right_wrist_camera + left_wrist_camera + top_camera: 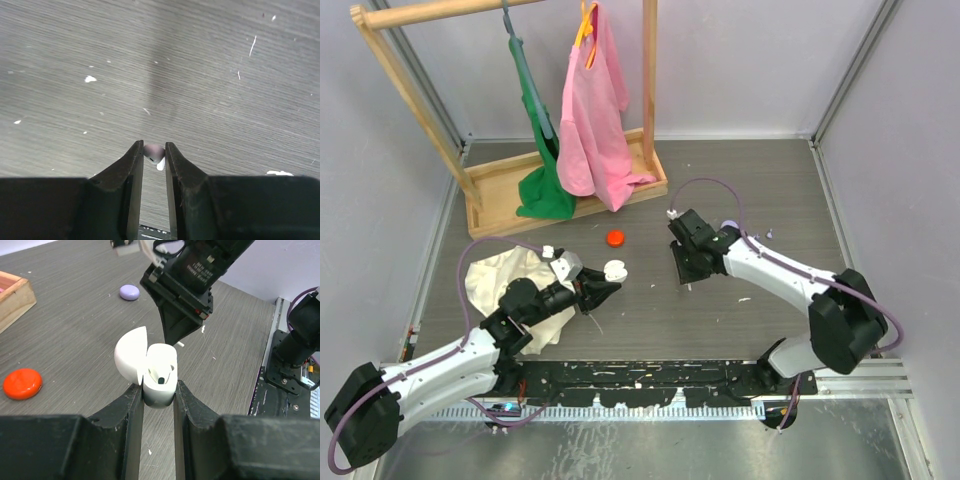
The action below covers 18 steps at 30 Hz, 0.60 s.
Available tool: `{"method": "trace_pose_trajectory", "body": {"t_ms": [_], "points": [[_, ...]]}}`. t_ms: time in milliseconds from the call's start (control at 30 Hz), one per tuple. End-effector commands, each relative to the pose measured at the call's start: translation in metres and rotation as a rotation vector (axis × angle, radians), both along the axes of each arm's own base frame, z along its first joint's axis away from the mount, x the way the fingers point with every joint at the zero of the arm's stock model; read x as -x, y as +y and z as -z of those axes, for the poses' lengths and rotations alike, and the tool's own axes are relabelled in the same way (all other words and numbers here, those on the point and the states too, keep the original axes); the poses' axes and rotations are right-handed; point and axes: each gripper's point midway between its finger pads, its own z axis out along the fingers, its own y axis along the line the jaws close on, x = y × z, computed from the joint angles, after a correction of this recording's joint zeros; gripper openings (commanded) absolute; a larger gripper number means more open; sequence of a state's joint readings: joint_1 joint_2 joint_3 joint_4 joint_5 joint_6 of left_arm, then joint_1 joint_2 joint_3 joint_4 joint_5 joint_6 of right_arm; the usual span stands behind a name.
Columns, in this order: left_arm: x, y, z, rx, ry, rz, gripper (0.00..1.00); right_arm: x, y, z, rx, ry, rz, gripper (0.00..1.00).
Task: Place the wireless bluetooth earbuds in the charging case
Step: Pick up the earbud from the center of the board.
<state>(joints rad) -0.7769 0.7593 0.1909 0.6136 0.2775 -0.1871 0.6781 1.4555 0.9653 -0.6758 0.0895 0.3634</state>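
writing: white print on a label on the right arm's black housing shows in the left wrist view, too blurred to read; no other lettering legible.
left gripper (159,389): clenched on the lower body of the charging case (162,356), one finger on each side.
charging case: white, rounded, held up off the table (770,190), its hinged lid swung open to the left in the left wrist view.
first earbud (162,376): white with a dark tip, sitting inside the open case.
right gripper (154,146): fingers nearly together, pinching the second earbud (154,152) at their tips, pointed down at the table.
second earbud: small and whitish, a short white stem poking out below the fingertips.
only in the left wrist view: the inside of the case and the earbud in it; the right gripper hanging tip-down just behind the case; a lavender puck (129,292) lying on the table beyond.
in the right wrist view: the pinched earbud; grey wood-grain tabletop with white flecks.
only in the top view: a clear gap between the two grippers; a wooden rack (570,185) at the back with a pink shirt (592,120) and a green garment (542,190); a cream cloth (500,280) by the left arm.
red cap (615,237): on the table just beyond the case, apart from both grippers.
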Motion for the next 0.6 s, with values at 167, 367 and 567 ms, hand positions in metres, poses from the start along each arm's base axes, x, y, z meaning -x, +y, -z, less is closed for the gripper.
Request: {"method": "trace_pose_trajectory", "body": {"t_ms": [167, 367, 567], "points": [[0.001, -0.004, -0.029, 0.045, -0.086, 0.025, 0.0, -0.023, 0.047, -0.088, -0.198, -0.375, -0.124, 0.23], [0.0, -0.003, -0.027, 0.038, -0.093, 0.017, 0.0, -0.018, 0.074, -0.135, -0.332, -0.543, -0.225, 0.23], [0.002, -0.004, -0.029, 0.046, -0.103, 0.029, 0.0, -0.006, 0.094, -0.175, -0.461, -0.679, -0.314, 0.22]]}}
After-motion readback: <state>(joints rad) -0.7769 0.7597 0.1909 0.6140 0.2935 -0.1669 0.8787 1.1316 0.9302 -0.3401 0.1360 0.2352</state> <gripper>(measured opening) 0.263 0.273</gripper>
